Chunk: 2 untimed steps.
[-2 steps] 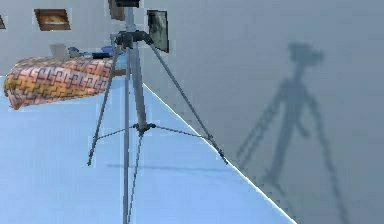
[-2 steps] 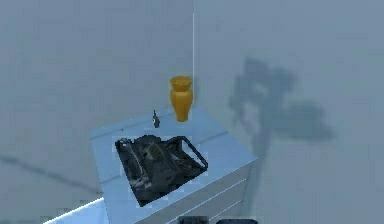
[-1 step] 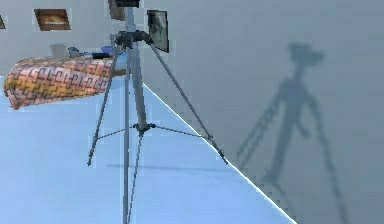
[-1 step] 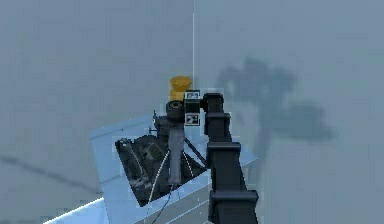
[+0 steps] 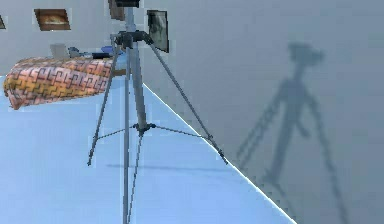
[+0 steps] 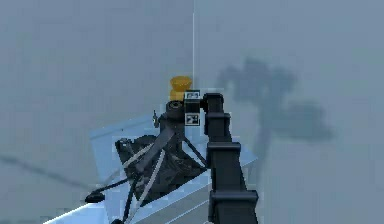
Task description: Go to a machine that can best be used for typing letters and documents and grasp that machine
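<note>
A: Where's the typing machine?
B: I can't make one out. Small things [image 5: 100, 52] lie on the patterned-cloth surface [image 5: 60, 82] at the forward view's left, too small to name.
A: And the gripper [image 6: 168, 122]?
B: Apart or together, I can't tell, nor whether it holds anything; a dark strutted thing [image 6: 150, 165] sits behind it.
A: Risk?
B: Driving over could clip the tripod [image 5: 135, 90], whose 3 legs splay wide. In a turn, the arm [image 6: 225, 170] could snag it.

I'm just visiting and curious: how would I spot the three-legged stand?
In the forward view, follow the grey wall to the pale blue floor. Right of the orange-patterned bed stands the tripod: the one tall thing on three thin splayed legs.
</note>
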Available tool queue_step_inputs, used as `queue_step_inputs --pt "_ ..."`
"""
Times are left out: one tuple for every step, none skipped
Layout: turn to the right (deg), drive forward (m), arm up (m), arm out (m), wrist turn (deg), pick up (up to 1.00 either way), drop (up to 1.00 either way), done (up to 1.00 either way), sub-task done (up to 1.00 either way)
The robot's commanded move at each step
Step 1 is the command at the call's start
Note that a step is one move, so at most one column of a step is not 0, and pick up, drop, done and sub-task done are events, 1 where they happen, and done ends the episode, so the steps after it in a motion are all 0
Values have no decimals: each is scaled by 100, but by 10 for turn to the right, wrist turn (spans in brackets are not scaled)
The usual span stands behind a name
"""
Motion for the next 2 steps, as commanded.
queue_step_inputs --pt "0 0 0 0 450 0 0 0 0" --pt "0 0 0 0 270 0 0 0 0"
